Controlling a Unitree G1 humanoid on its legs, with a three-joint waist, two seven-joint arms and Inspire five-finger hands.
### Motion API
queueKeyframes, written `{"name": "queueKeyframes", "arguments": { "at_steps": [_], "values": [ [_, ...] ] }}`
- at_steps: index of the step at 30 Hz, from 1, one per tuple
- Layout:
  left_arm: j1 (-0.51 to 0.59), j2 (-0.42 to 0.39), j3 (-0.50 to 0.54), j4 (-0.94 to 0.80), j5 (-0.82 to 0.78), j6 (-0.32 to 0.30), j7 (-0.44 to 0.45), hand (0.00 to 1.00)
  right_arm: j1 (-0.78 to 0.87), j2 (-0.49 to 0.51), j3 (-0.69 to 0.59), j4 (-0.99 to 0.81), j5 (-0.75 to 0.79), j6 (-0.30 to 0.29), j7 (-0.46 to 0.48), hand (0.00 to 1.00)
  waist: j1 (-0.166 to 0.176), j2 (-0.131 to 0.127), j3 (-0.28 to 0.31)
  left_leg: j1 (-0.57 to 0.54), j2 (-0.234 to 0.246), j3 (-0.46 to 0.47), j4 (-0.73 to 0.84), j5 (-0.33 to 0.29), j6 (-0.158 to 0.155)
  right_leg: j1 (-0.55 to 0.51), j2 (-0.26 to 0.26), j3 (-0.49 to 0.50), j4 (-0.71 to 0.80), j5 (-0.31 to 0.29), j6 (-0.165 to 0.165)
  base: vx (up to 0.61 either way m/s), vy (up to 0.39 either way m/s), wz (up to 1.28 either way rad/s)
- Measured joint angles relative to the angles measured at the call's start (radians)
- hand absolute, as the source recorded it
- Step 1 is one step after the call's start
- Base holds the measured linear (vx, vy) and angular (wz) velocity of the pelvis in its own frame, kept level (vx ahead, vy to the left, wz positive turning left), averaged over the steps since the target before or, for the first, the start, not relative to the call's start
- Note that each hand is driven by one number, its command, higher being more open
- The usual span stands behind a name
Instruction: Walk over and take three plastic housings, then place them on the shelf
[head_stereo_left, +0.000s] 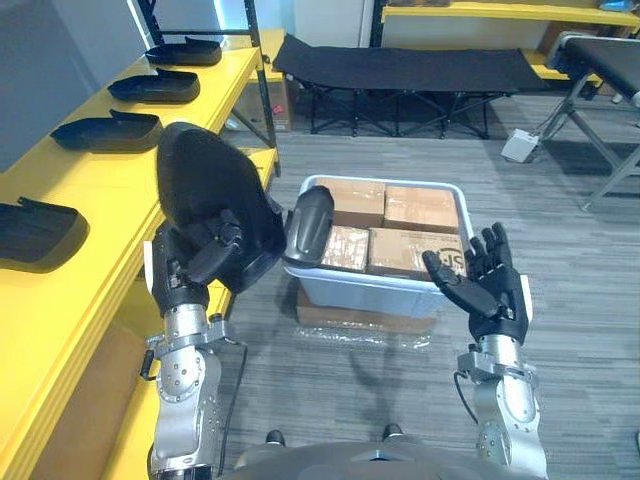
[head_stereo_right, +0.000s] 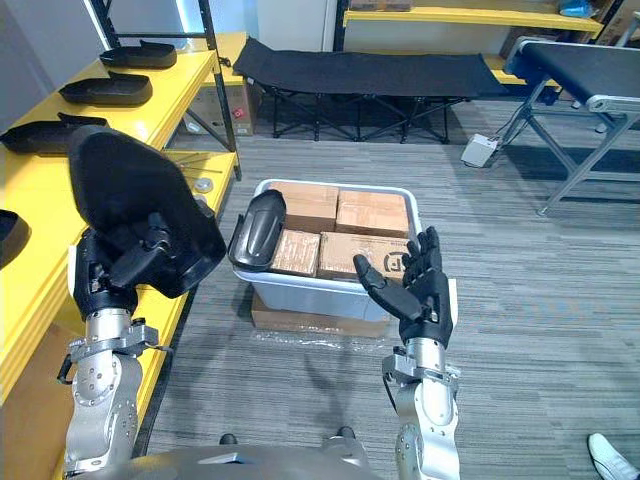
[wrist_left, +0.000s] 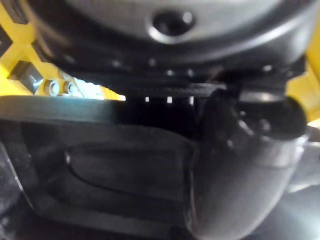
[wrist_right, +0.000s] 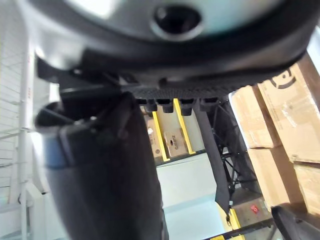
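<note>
In the left eye view your left hand (head_stereo_left: 190, 265) is curled tight round a big black housing (head_stereo_left: 212, 190), held up just beside the yellow shelf (head_stereo_left: 120, 200), where four more housings (head_stereo_left: 108, 131) lie. In the right eye view your right hand (head_stereo_right: 418, 292) is spread wide and holds nothing, near a white bin (head_stereo_right: 320, 293) of boxes (head_stereo_right: 372, 212) (another housing (head_stereo_right: 260, 232) leans at its rim). In the left wrist view the thumb (wrist_left: 240, 165) presses on the black housing. In the right wrist view you see the boxes past the free hand.
</note>
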Motion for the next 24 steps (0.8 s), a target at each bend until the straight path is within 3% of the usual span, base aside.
{"name": "queueKeyframes", "arguments": {
  "at_steps": [7,11,18,21,24],
  "values": [
    [0.046,0.001,0.000,-0.002,-0.027,-0.011,-0.042,0.00,-0.025,-0.037,0.094,0.030,-0.018,0.045,0.012,1.00,0.021,0.006,-0.002,-0.003,-0.003,-0.041,0.000,0.001,-0.001,0.031,0.000,-0.045,-0.016,0.000,0.000,0.00,-0.005,0.17],
    [0.060,0.000,0.005,-0.049,-0.031,-0.012,-0.029,0.00,-0.071,-0.041,0.126,0.062,-0.020,0.052,0.064,1.00,0.046,0.004,-0.001,-0.021,-0.006,-0.085,0.001,0.010,-0.001,0.040,-0.001,-0.091,-0.025,-0.001,0.000,-0.02,-0.016,0.33],
    [0.143,-0.010,0.129,-0.085,-0.035,-0.016,-0.012,0.00,-0.194,-0.089,0.226,0.103,-0.055,0.069,0.156,1.00,0.110,-0.004,0.013,-0.051,-0.016,-0.215,0.008,0.031,-0.008,0.102,0.002,-0.237,-0.006,-0.030,-0.001,-0.02,-0.037,0.53],
    [0.203,-0.020,0.170,-0.085,-0.071,-0.016,-0.023,0.00,-0.220,-0.109,0.249,0.104,-0.055,0.069,0.155,1.00,0.146,-0.010,0.028,-0.092,-0.024,-0.281,0.049,0.027,-0.004,0.117,0.001,-0.311,0.035,-0.068,-0.006,-0.03,-0.045,0.72],
    [0.226,-0.026,0.193,-0.085,-0.069,-0.016,-0.078,0.00,-0.228,-0.117,0.250,0.104,-0.054,0.085,0.127,1.00,0.151,-0.014,0.040,-0.135,-0.024,-0.275,0.058,0.039,0.008,0.152,-0.003,-0.419,0.047,-0.087,0.000,-0.02,-0.044,1.24]
  ]
}}
